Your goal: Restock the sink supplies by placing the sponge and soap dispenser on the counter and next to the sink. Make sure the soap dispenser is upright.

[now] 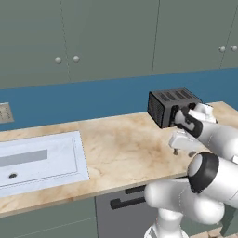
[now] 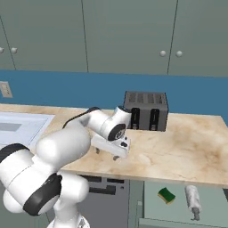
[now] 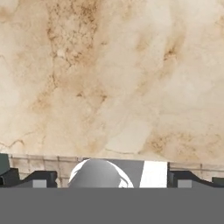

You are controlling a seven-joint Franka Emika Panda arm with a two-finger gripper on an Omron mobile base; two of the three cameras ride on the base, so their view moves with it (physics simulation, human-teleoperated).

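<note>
The sponge (image 2: pixel 166 195), green over yellow, lies in an open compartment below the counter's front edge, at the lower right. Beside it the silvery soap dispenser (image 2: pixel 193 200) lies on its side. My gripper (image 2: pixel 108 154) hangs open just above the beige marble counter (image 2: pixel 178 151), fingers pointing down, in front of the toaster and with nothing between them. From the left, the gripper (image 1: pixel 183 152) is partly hidden by my elbow. The hand view looks straight down on bare counter (image 3: pixel 109 78), with one dark fingertip (image 3: pixel 26 179) at each bottom corner. The sink (image 1: pixel 81 158) is far to the left.
A black toaster (image 2: pixel 146 110) stands at the back of the counter, just behind the gripper, also seen as the toaster (image 1: pixel 169 106). Grey-green wall cabinets hang above a blue backsplash. A wall socket (image 1: pixel 4 113) is behind the sink (image 2: pixel 22 127).
</note>
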